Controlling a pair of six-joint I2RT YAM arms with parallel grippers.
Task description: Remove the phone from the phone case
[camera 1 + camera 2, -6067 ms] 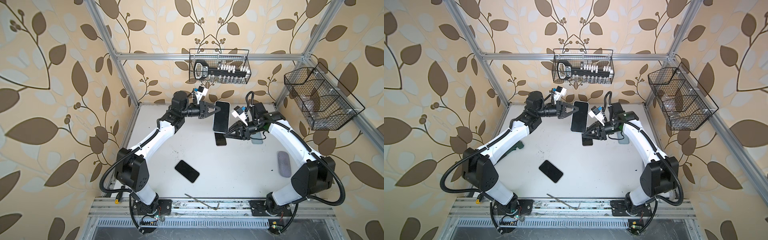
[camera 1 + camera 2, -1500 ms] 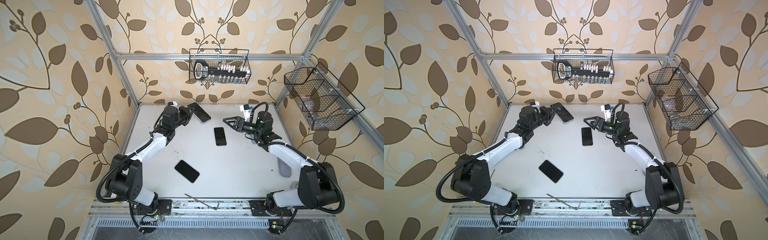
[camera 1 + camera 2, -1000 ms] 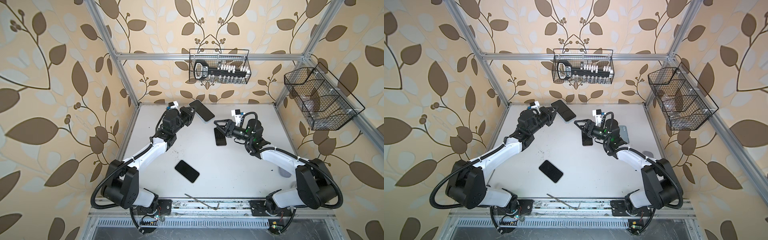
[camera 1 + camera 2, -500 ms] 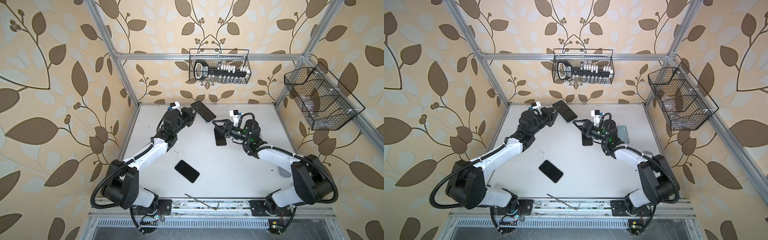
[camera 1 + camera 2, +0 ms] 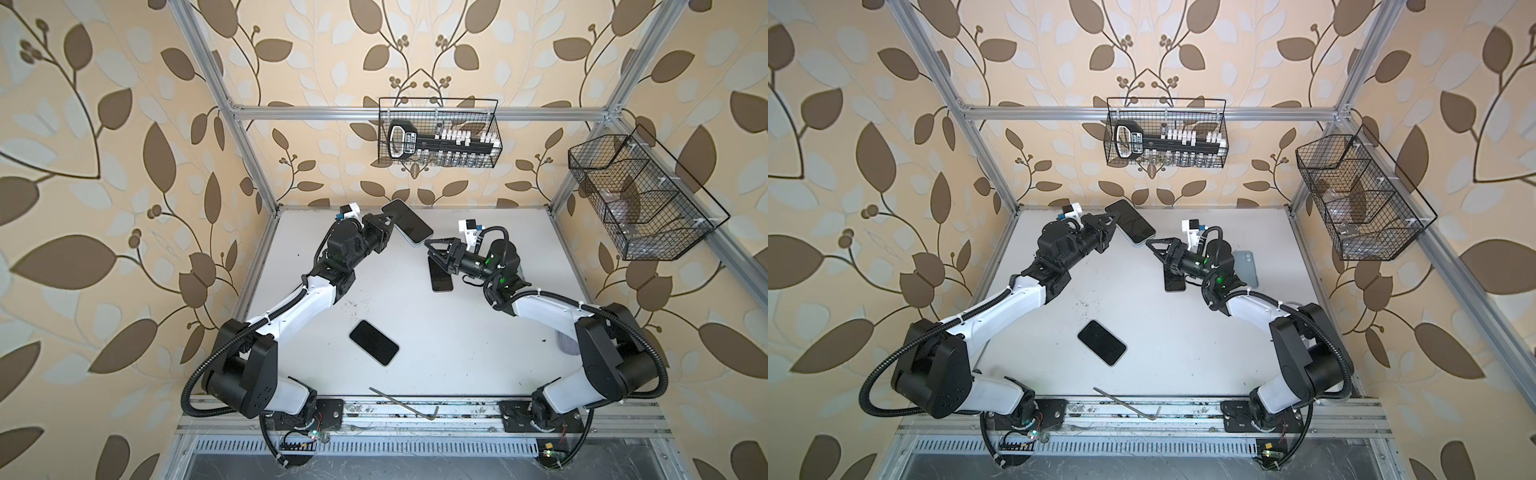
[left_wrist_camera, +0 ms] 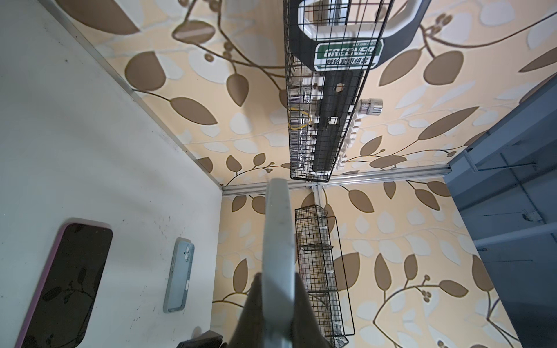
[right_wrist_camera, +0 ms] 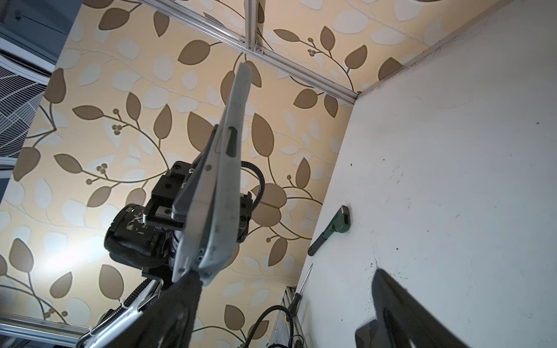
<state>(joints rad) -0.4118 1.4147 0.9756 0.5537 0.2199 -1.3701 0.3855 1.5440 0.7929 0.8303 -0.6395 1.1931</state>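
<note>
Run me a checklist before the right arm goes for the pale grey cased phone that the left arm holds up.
1. Grip: left gripper shut on the pale grey cased phone: ok.
2. Jaws: right gripper open: ok.
3. Phone raised off the white table: ok.
4. One right fingertip at the phone's corner: ok.
5. Corner seated between both right fingers: not ok, not yet.
6. Case off: not ok, it is on the phone.
</note>
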